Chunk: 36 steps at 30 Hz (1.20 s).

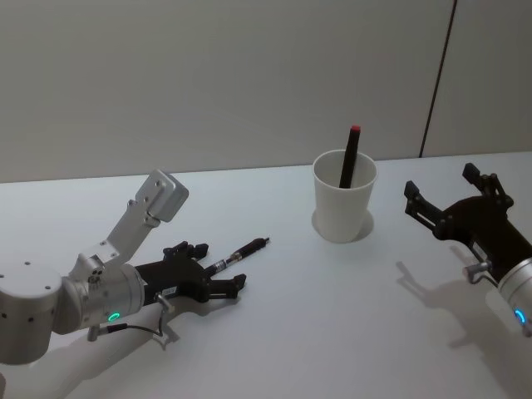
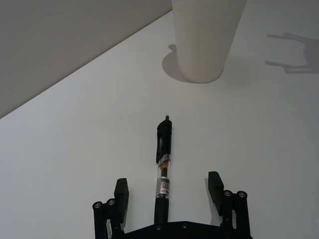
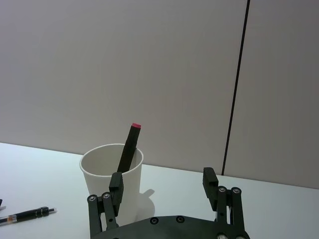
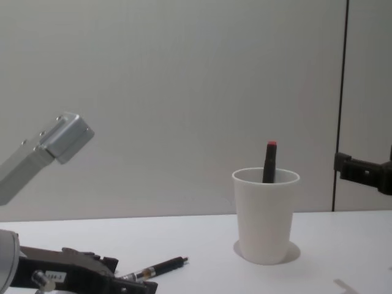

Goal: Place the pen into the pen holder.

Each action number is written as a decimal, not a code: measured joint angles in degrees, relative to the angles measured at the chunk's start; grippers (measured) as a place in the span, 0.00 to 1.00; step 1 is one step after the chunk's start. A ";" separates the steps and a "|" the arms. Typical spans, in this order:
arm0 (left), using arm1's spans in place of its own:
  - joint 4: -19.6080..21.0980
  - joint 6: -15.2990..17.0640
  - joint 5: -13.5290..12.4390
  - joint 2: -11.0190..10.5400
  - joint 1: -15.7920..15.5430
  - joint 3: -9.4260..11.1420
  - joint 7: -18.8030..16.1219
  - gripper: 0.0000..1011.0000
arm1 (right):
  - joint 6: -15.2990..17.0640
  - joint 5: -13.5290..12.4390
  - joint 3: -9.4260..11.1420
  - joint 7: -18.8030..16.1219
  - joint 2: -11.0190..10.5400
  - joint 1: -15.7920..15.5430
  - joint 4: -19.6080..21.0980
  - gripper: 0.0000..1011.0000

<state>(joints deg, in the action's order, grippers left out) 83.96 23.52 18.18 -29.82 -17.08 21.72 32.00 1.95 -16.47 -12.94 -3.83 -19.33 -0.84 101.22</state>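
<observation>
We're early: the pen lies flat on the bench, well left of the cup, between the spread fingers of the left end effector, not yet gripped; a red-tipped marker stands in the cup, and the right end effector idles released to its right.

Bare surface lies open and wide between the pen and the pen holder. A red-tipped marker (leaning on the rim) takes part of its mouth; the rest is free.
</observation>
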 joint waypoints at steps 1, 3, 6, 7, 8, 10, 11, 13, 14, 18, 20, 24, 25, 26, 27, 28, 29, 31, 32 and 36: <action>0.00 0.00 0.01 0.00 0.00 0.00 0.00 0.99 | 0.00 0.00 0.00 0.00 0.00 0.00 0.00 0.99; 0.00 0.00 0.03 0.00 0.00 0.00 0.00 0.97 | 0.00 0.00 0.00 0.00 0.00 0.00 0.00 0.99; 0.00 0.00 0.04 0.00 0.00 0.00 0.01 0.90 | 0.00 0.00 0.00 0.00 0.00 0.00 0.00 0.99; 0.00 0.00 0.06 0.00 0.00 0.00 0.01 0.89 | 0.00 0.00 0.00 0.00 0.00 0.00 0.00 0.99; 0.00 0.00 0.06 0.00 0.00 0.00 0.01 0.84 | 0.00 0.00 0.00 0.00 0.00 0.00 0.00 0.99; 0.00 0.00 0.08 0.00 0.00 0.00 0.01 0.79 | 0.00 0.00 0.00 0.00 0.00 0.00 0.00 0.99; 0.00 -0.01 0.08 0.00 0.00 0.00 0.01 0.79 | 0.00 0.00 0.00 0.00 0.00 0.00 0.00 0.99; 0.00 -0.01 0.09 0.00 0.00 0.00 0.02 0.73 | 0.00 0.00 0.00 0.00 0.00 0.00 0.00 0.99; 0.00 -0.01 0.10 0.00 0.00 0.00 0.01 0.70 | 0.00 0.00 0.00 0.00 0.00 0.00 0.00 0.99; 0.00 -0.01 0.12 0.00 0.00 0.00 0.01 0.54 | 0.00 0.00 0.00 0.00 0.00 0.00 0.00 0.99; 0.00 -0.01 0.13 0.00 0.00 0.00 0.01 0.50 | 0.00 0.00 0.00 0.00 0.00 0.00 0.00 0.99; 0.00 -0.01 0.13 0.00 0.00 0.00 0.00 0.36 | 0.00 0.00 0.00 0.00 0.00 0.00 0.00 0.99; 0.00 -0.01 0.13 0.00 0.00 0.00 0.00 0.36 | 0.00 0.00 0.00 0.00 0.00 0.00 0.00 0.99; 0.00 -0.01 0.13 0.00 0.00 0.00 0.00 0.30 | 0.00 0.00 0.00 0.00 0.00 0.00 0.00 0.99; 0.00 -0.01 0.13 0.00 0.00 0.00 0.00 0.26 | 0.00 0.00 0.00 0.00 0.00 0.00 0.01 0.99; 0.00 -0.01 0.13 0.00 0.00 0.00 0.00 0.22 | 0.00 0.00 0.00 0.00 0.00 0.00 0.00 0.99; 0.00 -0.01 0.13 0.00 0.00 0.00 0.00 0.20 | 0.00 0.00 0.00 0.00 0.00 0.00 0.00 0.99; 0.00 -0.01 0.13 0.00 0.00 0.00 0.00 0.15 | 0.00 0.00 0.00 0.00 0.00 0.00 0.00 0.99; 0.00 -0.01 0.13 0.00 0.00 0.00 0.00 0.14 | 0.00 0.00 0.00 0.00 0.00 0.00 0.00 0.99; 0.00 -0.01 0.13 0.00 0.00 0.00 0.00 0.12 | 0.00 0.00 0.00 0.00 0.00 0.00 0.00 0.99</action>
<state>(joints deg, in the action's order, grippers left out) 83.96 23.51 18.32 -29.82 -17.08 21.72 31.99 1.95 -16.47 -12.94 -3.83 -19.33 -0.84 101.23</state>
